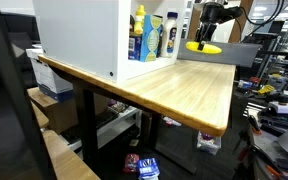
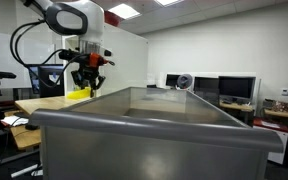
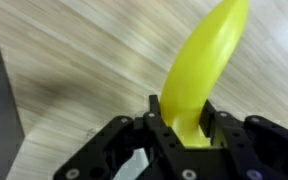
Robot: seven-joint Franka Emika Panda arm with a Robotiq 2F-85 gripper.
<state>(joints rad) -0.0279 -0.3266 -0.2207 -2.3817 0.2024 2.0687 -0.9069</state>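
Observation:
My gripper (image 3: pixel 186 118) is shut on a yellow banana-shaped object (image 3: pixel 202 60) that sticks out from between the fingers over the wooden tabletop. In both exterior views the gripper (image 1: pixel 206 36) (image 2: pixel 85 82) holds the yellow object (image 1: pixel 204 46) (image 2: pixel 78 94) a little above the light wooden table (image 1: pixel 184 90), near its far end.
A white cabinet (image 1: pixel 79 35) stands on the table with bottles and a box (image 1: pixel 149 35) in its open shelf. A grey bin (image 2: pixel 154 135) fills the foreground of an exterior view. Cluttered boxes and cables lie on the floor (image 1: pixel 274 100) around the table.

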